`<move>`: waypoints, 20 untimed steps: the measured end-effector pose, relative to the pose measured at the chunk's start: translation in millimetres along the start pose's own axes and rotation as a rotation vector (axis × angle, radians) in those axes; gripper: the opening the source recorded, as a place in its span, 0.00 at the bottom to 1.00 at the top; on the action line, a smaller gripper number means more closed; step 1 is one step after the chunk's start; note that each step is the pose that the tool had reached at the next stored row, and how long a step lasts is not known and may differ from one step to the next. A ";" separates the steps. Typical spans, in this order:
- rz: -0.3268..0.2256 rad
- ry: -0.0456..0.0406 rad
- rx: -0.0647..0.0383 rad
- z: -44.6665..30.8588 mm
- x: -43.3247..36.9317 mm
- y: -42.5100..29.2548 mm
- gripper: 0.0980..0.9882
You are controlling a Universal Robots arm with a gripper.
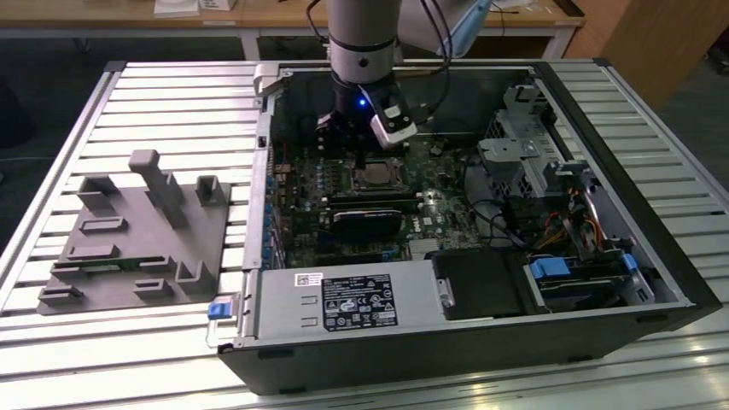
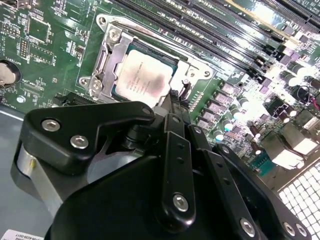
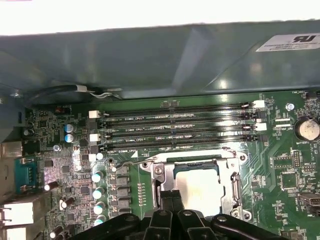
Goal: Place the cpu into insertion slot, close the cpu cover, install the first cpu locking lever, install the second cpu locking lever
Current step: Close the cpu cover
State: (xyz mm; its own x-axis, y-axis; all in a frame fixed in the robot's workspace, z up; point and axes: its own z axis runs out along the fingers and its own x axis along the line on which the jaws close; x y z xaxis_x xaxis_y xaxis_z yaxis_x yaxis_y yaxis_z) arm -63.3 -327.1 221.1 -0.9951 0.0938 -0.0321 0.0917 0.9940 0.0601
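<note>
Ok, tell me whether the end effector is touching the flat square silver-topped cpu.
Cannot tell. In the second wrist view the end effector ends right at the edge of the flat square silver-topped cpu, but its own body hides the meeting point.

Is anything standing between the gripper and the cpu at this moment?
Nothing visible does. In the second wrist view the cpu lies bare in the window of the cpu cover, and the gripper is right at the cover's edge, with no cable or part between them.
</note>
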 end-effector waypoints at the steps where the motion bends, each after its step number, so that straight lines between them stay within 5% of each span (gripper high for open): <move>1: 0.000 0.0000 0.000 0.0 -0.5 0.0 0.01; 12: 0.000 0.0000 0.000 1.1 -30.2 2.8 0.01; 20: 0.000 -0.0004 0.000 -4.6 -31.8 3.3 0.01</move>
State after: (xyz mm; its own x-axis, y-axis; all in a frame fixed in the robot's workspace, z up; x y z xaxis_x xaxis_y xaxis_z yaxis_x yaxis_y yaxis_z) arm -31.5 -327.1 226.9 -0.9951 0.0938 -0.0325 0.0917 0.9940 0.0603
